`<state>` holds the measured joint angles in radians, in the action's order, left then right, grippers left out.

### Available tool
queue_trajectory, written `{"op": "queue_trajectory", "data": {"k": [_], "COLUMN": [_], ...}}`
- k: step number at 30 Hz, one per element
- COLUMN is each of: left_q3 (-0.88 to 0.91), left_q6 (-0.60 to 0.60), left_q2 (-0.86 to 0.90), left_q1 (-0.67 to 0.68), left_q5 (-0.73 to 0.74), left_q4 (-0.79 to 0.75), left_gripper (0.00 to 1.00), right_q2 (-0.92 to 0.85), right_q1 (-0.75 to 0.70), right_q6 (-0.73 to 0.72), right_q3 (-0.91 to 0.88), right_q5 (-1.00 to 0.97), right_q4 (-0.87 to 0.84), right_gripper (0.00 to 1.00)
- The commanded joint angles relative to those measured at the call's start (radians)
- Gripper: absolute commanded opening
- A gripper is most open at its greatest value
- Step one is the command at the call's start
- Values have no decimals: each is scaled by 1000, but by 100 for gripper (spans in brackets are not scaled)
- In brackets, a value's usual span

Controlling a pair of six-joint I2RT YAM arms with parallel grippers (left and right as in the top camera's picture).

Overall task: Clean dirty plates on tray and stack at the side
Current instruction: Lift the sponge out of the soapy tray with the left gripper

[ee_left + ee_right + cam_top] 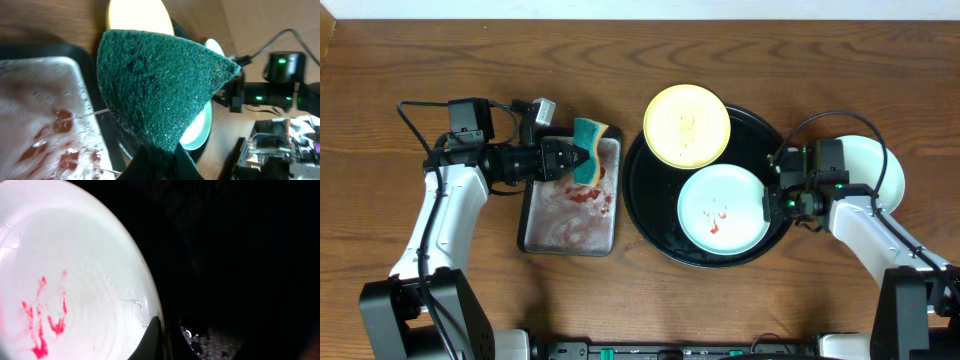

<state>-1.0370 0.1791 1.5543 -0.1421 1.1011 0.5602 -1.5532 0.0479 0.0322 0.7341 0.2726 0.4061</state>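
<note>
Brown wooden bench [420,60], seen from above, with the round black tray [648,205] as the landmark for all positions.

On the far part of the tray rests the pale yellow plate [687,125], its edge overhanging the tray's far rim. The smeared mint plate [723,208] lies on the near right part of the tray, just beside the yellow one. It carries red streaks near its centre (the right wrist view shows them as thin smears on an otherwise wet, pale surface). A second mint plate [885,170] sits on the bench to the right of the tray, off it and partly hidden by the right arm.

Just left of the tray stands a rectangular grey metal tray [570,215], its floor wet with reddish residue.

The left hand [575,160] is to the left of the black tray, over the far part of the grey metal tray, and is clamped on a sponge [588,148]. The sponge looks yellow and teal from above, and its dark green scouring face fills the middle of the left wrist view.

The right hand [772,203] is at the tray's right rim, fingers drawn together at the right edge of the smeared mint plate (whether that edge lies between them cannot be told).
</note>
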Motion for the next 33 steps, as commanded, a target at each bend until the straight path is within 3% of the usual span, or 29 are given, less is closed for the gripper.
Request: {"op": "queue_trajectory", "data": {"k": [1,5,7,12,22,33], "left_q3": [1,1,1,1,1,1], "left_q6": [61,61,-23,-101,-107,-147], "left_q2": [0,0,0,-2,-76,-230], "left_q1": [-3,-3,-3,-3,-3,-3], "left_q5": [96,77,8,2,-36,-323], "left_q4": [-19,-140,-240,-345,-352,-311], "left_gripper": [8,7,8,7,7,7], "right_q2": [-5,-5,-5,-5,-5,-5], "right_q1": [14,14,14,14,14,14], "right_q6": [18,18,18,18,18,18], "right_q3": [-16,-16,-16,-16,-16,-16], "right_q5": [5,5,5,5,5,4], "right_q4": [-11,-17,-17,-17,-18,-18], "right_gripper": [1,1,1,1,1,1]}}
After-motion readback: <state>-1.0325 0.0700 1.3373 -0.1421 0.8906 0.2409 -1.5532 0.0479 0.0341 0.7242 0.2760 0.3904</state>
